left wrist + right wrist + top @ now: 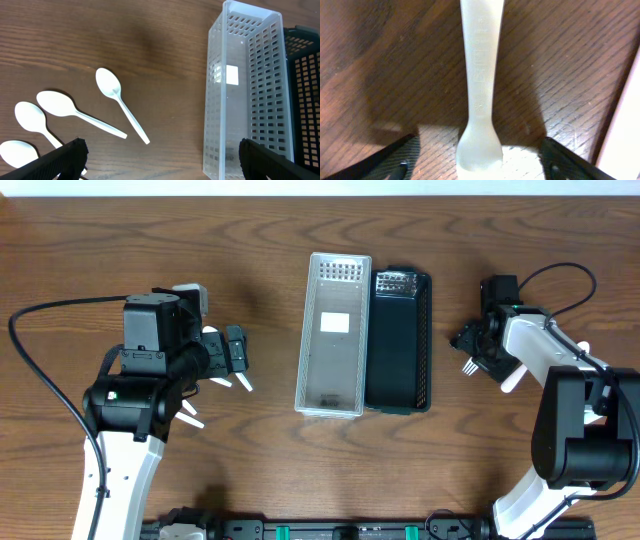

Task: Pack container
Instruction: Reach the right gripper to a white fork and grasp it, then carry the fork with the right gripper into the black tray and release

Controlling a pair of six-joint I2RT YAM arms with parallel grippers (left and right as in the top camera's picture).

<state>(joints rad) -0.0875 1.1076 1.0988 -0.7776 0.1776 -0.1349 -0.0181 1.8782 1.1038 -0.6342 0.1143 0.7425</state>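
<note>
On table (570, 60), open right tool (479, 159) is straddling fork (480, 65), likely lining up a grab; open left tool (160, 157) is hovering over spoons (114, 92) near clear bin (333, 330).

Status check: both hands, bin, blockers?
Left hand open above spoons. Right hand open, straddling fork. Clear bin looks empty. Nothing blocking.

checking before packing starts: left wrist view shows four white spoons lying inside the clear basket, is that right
Not quite. The four white spoons lie on the wooden table beside the clear basket, not inside it. The left wrist view shows this.
</note>
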